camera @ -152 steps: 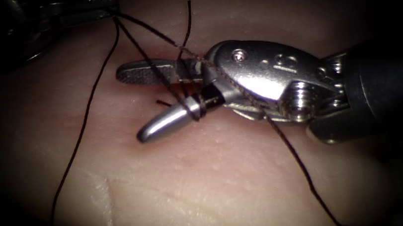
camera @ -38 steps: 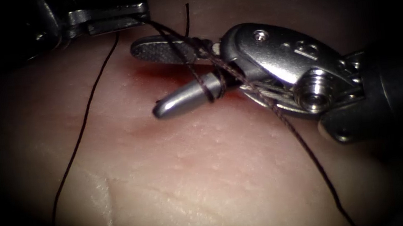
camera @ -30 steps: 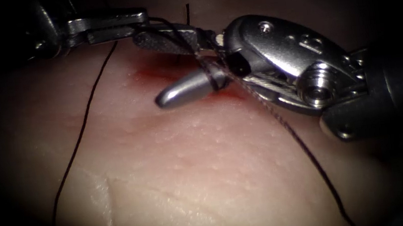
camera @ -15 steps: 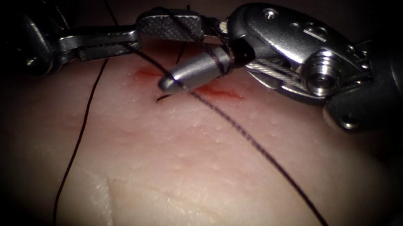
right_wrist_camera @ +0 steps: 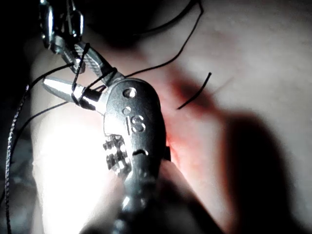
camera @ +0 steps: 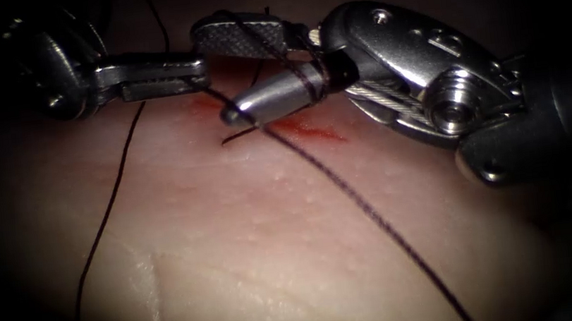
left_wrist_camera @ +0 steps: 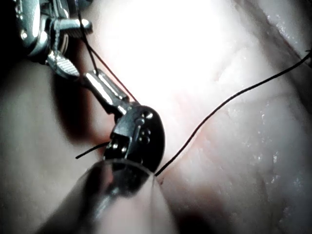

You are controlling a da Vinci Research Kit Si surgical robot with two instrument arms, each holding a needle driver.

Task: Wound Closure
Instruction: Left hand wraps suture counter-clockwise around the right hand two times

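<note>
Left tool (camera: pixel 185 75) gripped the thread (camera: pixel 346 189), jaws closed. Right tool (camera: pixel 234 74), jaws apart (thread looped around them), held nothing above the tissue (camera: pixel 274 254).

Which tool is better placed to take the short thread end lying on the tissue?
Probably the right tool: its jaws are open, with thread looped around one, and its tip is just beside the short thread end. The left tool is shut on the thread.

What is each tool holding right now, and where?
The left tool is shut on the thread near the cut. The right tool grips nothing: its jaws are open, with thread looped around them.
</note>
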